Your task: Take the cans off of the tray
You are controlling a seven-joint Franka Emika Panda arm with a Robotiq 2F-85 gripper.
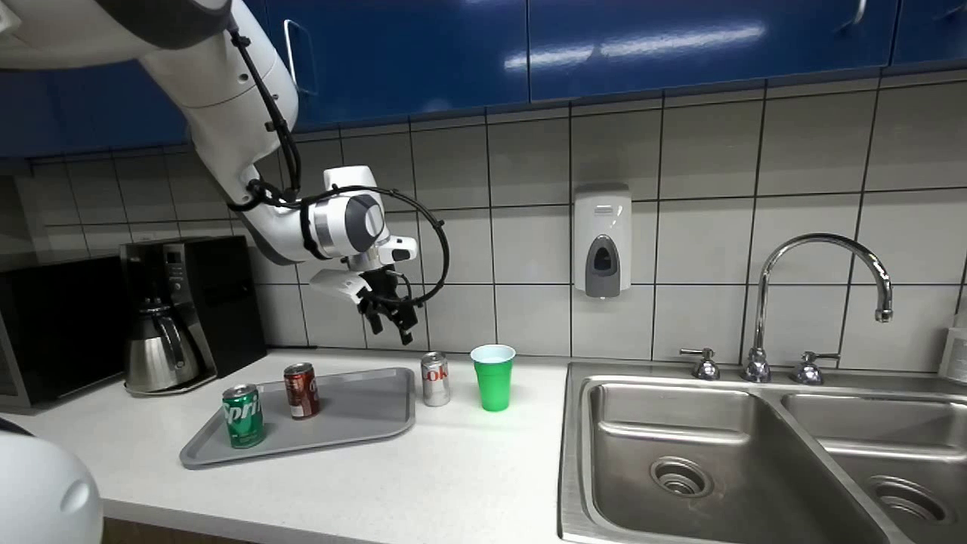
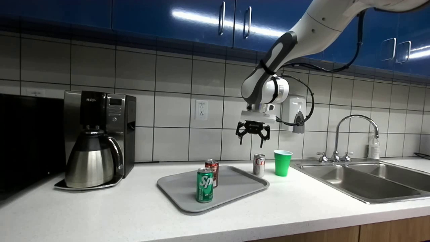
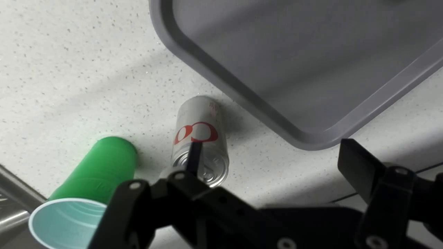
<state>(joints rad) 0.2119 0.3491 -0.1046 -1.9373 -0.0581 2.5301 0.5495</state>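
Observation:
The green can (image 1: 243,417) and the dark red can (image 1: 301,393) stand upright on the grey tray (image 1: 363,400); in an exterior view the green can (image 2: 204,188) partly covers the dark red can (image 2: 215,168). On the counter just off the tray's (image 2: 245,188) back corner stands the silvery can (image 2: 259,166) with its reddish lettering. My gripper (image 2: 251,143) hangs above the counter near that can, open, nothing between its fingers. In the wrist view the gripper's (image 3: 271,147) left finger overlaps the top of the silvery can (image 3: 199,128), while its right finger lies near the tray corner (image 3: 311,140).
A bright green cup (image 1: 495,381) stands right beside the silvery can. Farther along is the steel sink (image 1: 680,423) with its faucet (image 1: 823,240). A coffee maker (image 2: 95,141) stands at the opposite end. The tiled wall (image 2: 174,111) rises close behind the gripper.

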